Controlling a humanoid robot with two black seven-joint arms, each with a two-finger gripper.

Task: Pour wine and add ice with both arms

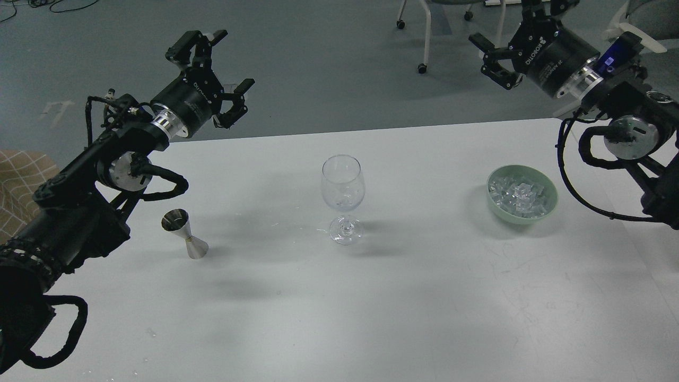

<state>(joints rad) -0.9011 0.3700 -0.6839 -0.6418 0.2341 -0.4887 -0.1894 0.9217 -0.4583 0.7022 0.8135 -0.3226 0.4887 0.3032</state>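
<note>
A clear stemmed wine glass [342, 191] stands upright at the middle of the white table [424, 302]. To its left a small steel jigger [185, 234] stands on the table. I cannot make out any wine in the jigger or the glass. On the right, a pale green bowl [523, 217] holds a heap of ice [517, 193] cubes. My left gripper [219, 70] hangs open and empty above the table's far left edge, well behind the jigger. Raised past the far right edge, behind the bowl, my right gripper [489, 58] is also open and empty.
Beyond the table's far edge is grey floor, with white chair legs on casters [423, 66]. A tan checked cushion [18, 180] shows at the left edge. My right arm's elbow and cables [620, 143] hang over the table's right side beside the bowl.
</note>
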